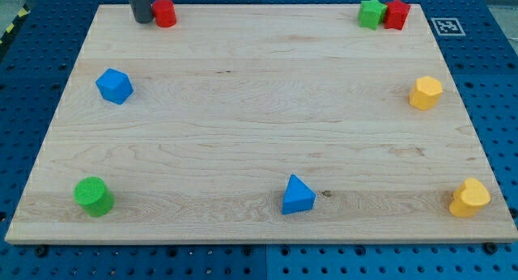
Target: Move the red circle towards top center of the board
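The red circle (164,13) is a short red cylinder at the view's top left, close to the board's top edge. My tip (142,20) is the lower end of the dark rod, which comes in from the view's top. It stands just left of the red circle, touching or nearly touching its left side. A second red block (396,14) of blocky shape sits at the view's top right, touching a green block (371,14) on its left.
The wooden board (259,110) lies on a blue pegboard table. A blue block (114,86) is at the left, a green cylinder (93,196) at the bottom left, a blue triangle (298,194) at the bottom centre, a yellow hexagon (426,93) at the right, a yellow heart (469,198) at the bottom right.
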